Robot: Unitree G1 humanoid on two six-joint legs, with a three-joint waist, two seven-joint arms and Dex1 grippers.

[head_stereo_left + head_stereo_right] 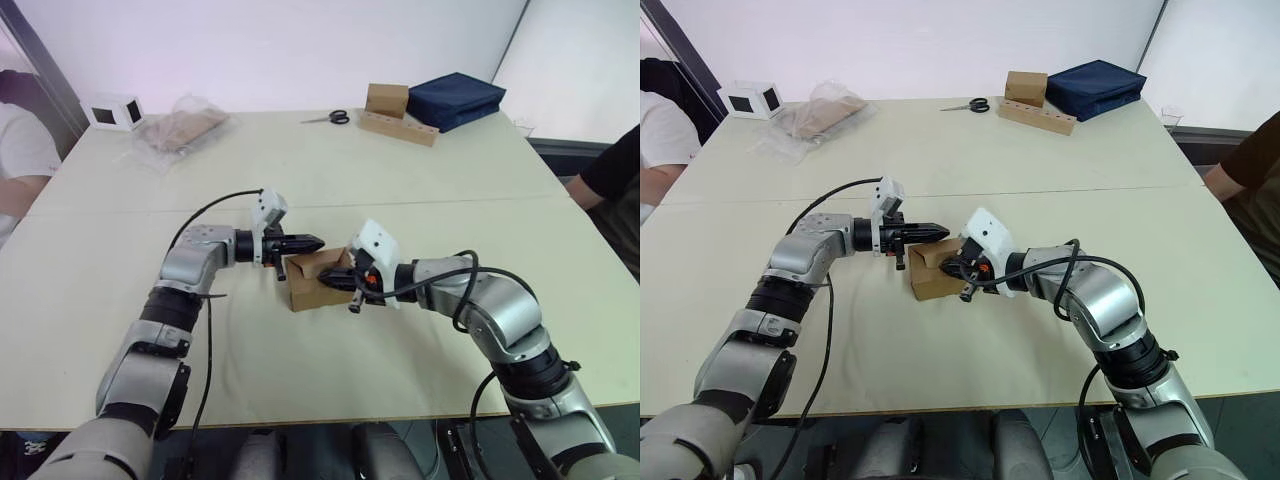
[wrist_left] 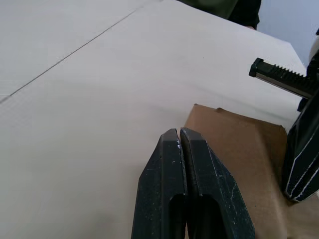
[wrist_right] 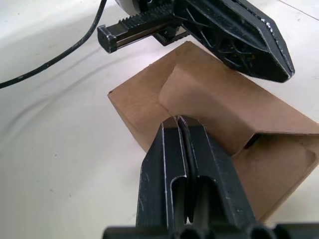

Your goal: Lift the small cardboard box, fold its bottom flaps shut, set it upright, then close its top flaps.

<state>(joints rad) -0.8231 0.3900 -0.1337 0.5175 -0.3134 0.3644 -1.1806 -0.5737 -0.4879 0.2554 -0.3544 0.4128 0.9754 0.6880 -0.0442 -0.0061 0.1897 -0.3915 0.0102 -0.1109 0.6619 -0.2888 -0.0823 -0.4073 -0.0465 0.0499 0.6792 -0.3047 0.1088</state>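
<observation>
The small cardboard box (image 1: pixel 318 280) sits on the table (image 1: pixel 400 180) right in front of me, between my 2 grippers. Its top flaps (image 3: pixel 214 97) lie folded down across the upper face, one of them with a curved tab edge, and a dark slit shows where the panels do not quite meet.

My left gripper (image 1: pixel 312 243) comes in from the left, level with the box's upper edge, with its 2 fingers (image 2: pixel 189 194) pressed together and nothing between them. The tips hover over the far rim of the box; I cannot tell if they touch the cardboard.

My right gripper (image 1: pixel 342 281) reaches in from the right with its fingers (image 3: pixel 187 169) also pressed together, gripping nothing. The tips rest against the folded flap near the middle of the box's upper face.

At the far edge of the table stand a brown cube with a long holed strip (image 1: pixel 398 112), scissors (image 1: pixel 330 118) just beside it, and a dark blue bag (image 1: pixel 455 98). Far left sit a white box with dark windows (image 1: pixel 113 112) and a clear plastic bag (image 1: pixel 180 128). A person's sleeve (image 1: pixel 22 150) shows at the left edge, another person's arm (image 1: pixel 610 170) at the right.
</observation>
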